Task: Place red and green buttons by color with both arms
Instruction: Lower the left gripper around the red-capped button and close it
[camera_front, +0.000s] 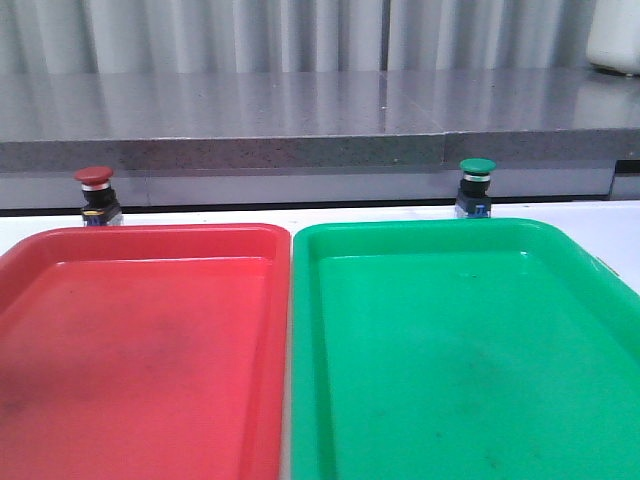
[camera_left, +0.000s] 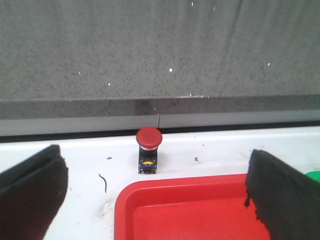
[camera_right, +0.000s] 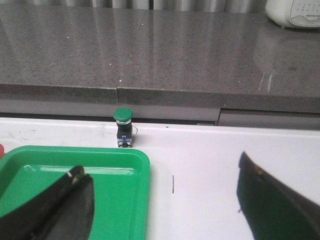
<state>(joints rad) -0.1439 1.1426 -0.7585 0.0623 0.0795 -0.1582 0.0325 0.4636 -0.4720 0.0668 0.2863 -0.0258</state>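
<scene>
While both of my grippers hang wide open with nothing in them, the two buttons wait at the far edge of the bench, right under the grey stone ledge (camera_front: 300, 150). The red button (camera_front: 95, 192) stands upright toward the far left corner, just behind the back rim of the red tray (camera_front: 150, 232). The green button (camera_front: 476, 184) stands upright further right along that same far edge, just behind the back rim of the green tray (camera_front: 420, 226). The two trays lie side by side and fill most of the bench, the red one on the left and the green one on the right. I think they are set this way so each button only needs a short trip toward me to land in the tray of its own color, and each arm can do its own side. My left gripper (camera_left: 155, 200) sits above the red tray and looks straight at the red button, with its fingers (camera_left: 30, 195) spread far apart. My right gripper (camera_right: 165, 210) is aimed a bit to the right of the green button, over the white bench top (camera_right: 210, 160) beside the green tray's corner, and its fingers (camera_right: 280, 205) are spread far apart too. Neither button is touched yet, so I judge the job is just at the start. Next I should reach forward, and the right arm should slide left a little to line up.
</scene>
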